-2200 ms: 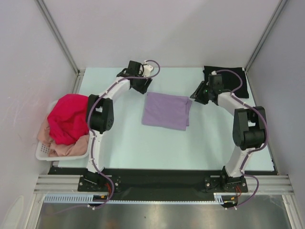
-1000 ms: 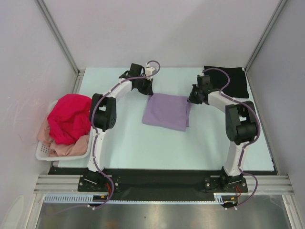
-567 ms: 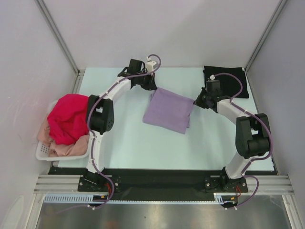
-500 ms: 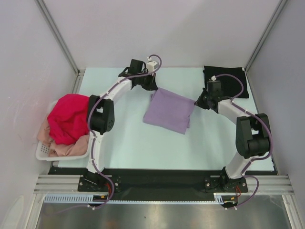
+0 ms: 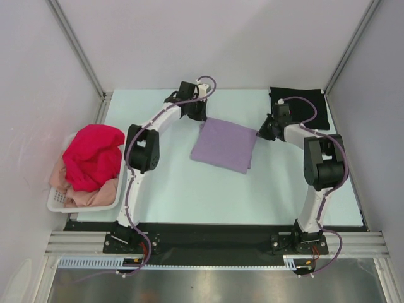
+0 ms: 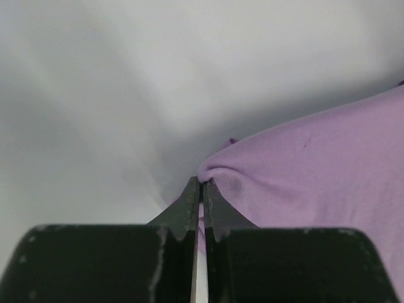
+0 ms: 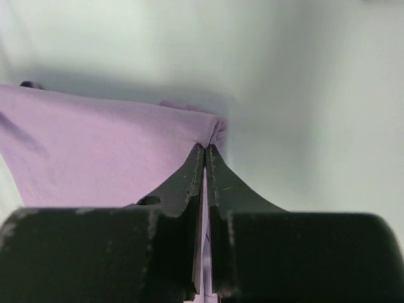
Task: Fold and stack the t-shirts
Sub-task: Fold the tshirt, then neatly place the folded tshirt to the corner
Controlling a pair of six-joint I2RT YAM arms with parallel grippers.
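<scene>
The folded lavender t-shirt (image 5: 225, 144) lies in the middle of the table, its far edge lifted. My left gripper (image 5: 201, 117) is shut on its far left corner; the left wrist view shows the cloth (image 6: 315, 164) pinched at my fingertips (image 6: 202, 184). My right gripper (image 5: 260, 132) is shut on its far right corner, the cloth (image 7: 107, 151) bunched at my fingertips (image 7: 206, 148). The black folded t-shirt (image 5: 305, 106) lies at the far right. The magenta-red t-shirt (image 5: 93, 154) is heaped on the peach-pink one (image 5: 95, 197) at the left.
A white plastic basket (image 5: 60, 201) at the left edge holds the magenta and peach shirts. Grey walls and metal posts enclose the table on three sides. The arm bases stand on a black rail at the near edge.
Both grippers came down onto the lavender shirt's far corners and shut on them. They have lifted the far edge and drawn the shirt slightly toward the far right.
</scene>
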